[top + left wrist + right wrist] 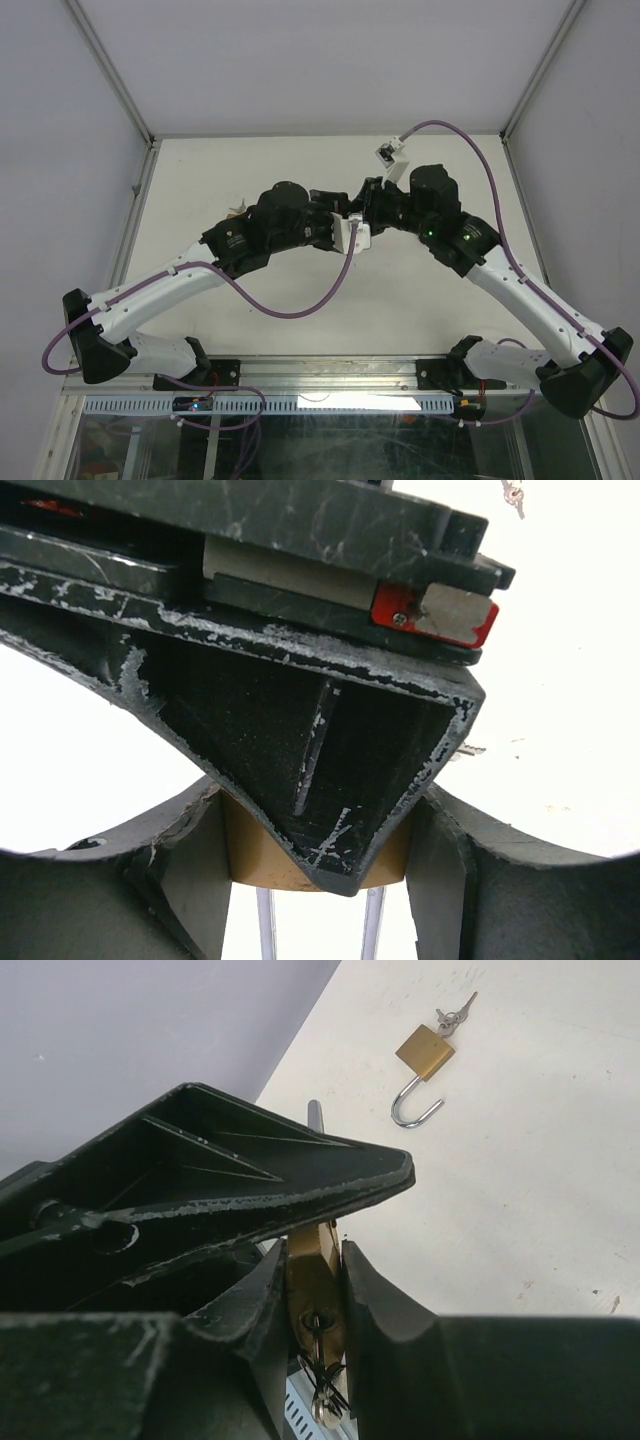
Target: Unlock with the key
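A spare padlock lies open on the table, far left. The left gripper clamps the brass padlock over the table's centre. The right gripper squeezes its body, not the inserted key. Judging by this, the turn is not yet made.

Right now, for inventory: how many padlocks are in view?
2: one clamped padlock between the gripper fingers, one open padlock lying on the table, keys attached; arms may hide others.
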You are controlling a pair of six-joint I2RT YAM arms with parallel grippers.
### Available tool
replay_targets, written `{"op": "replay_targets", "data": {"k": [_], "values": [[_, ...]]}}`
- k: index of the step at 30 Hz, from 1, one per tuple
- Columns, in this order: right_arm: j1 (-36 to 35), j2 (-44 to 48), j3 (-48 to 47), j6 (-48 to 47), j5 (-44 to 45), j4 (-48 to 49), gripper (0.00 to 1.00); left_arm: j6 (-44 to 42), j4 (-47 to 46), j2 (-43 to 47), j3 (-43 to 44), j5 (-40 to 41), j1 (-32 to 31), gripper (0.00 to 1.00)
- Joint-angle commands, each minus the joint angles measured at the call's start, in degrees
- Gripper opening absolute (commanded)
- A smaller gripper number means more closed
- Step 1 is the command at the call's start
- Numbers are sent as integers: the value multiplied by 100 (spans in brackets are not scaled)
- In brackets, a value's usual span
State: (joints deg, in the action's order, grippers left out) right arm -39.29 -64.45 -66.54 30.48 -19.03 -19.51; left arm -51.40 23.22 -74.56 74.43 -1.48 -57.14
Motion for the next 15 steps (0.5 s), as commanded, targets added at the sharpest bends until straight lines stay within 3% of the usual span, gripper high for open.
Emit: {"op": "replay_targets", "data": {"k": [1,2,3,9,15], "values": [[107,309,-72,318,415,461,0,271,-603,206,322,-251,-42,51],[216,367,-15,406,343,449,0,383,-600,248,274,-295,-42,91],[392,426,51,504,193,452,0,469,-573,313,216,-341,-36,98],[1604,544,279,787,-1986,750,0,973,-133,1083,-362,-1657,787,99],[1887,390,-6,862,-2828,623,0,-609,-434,1732,-1189,-1800,951,98]]}}
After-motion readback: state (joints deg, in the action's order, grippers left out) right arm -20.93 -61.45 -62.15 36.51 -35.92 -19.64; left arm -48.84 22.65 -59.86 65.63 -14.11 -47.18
